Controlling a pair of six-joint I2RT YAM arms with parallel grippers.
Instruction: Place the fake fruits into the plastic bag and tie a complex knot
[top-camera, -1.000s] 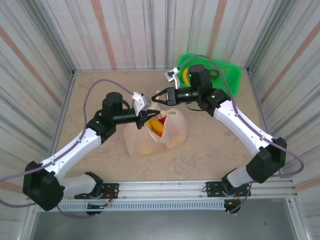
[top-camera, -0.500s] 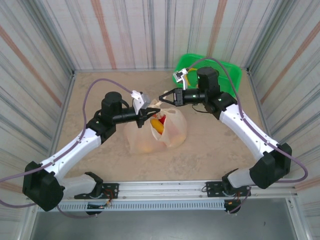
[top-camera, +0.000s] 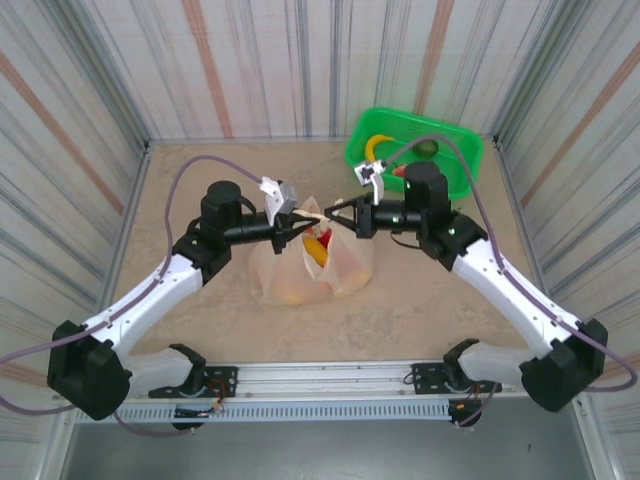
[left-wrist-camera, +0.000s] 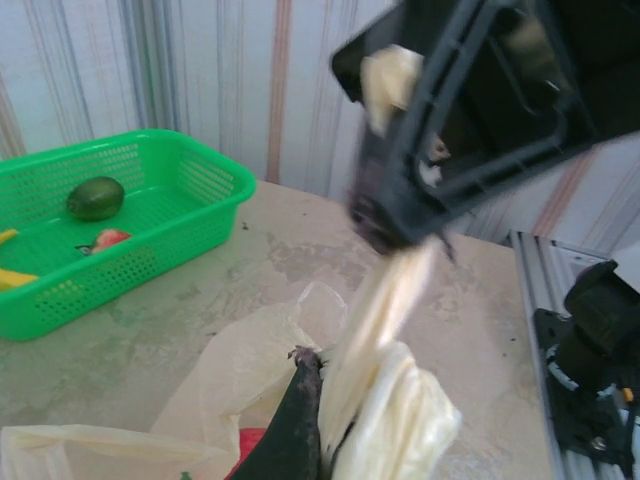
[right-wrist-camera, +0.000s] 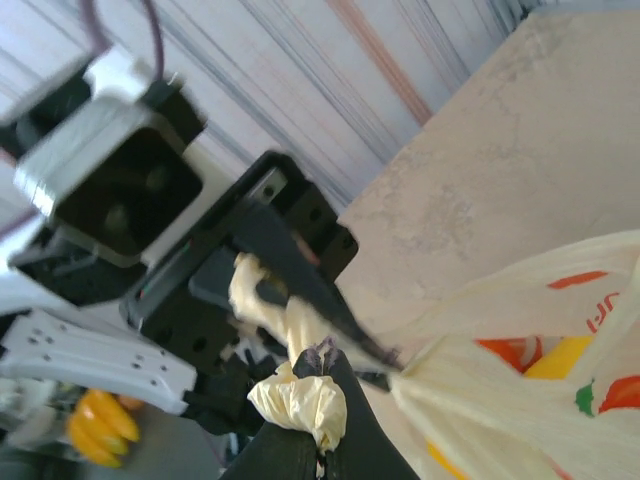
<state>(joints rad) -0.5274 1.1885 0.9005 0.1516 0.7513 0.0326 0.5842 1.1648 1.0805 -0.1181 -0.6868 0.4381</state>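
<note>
worktop beige, ringed by striped panels | green basket at back (avocado inside) | left tool, right tool clamped on handles of plastic bag

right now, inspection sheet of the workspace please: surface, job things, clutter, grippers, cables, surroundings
surface: beige stone-look table
job's things: plastic bag mid-table, fake fruits inside, handles not tied; banana, avocado and a red fruit in the green basket
clutter: nothing seen
grippers: left gripper shut on one bag handle; right gripper shut on the other
cables: purple cables loop above both arms
surroundings: striped walls on three sides; metal rail at the near edge
</note>
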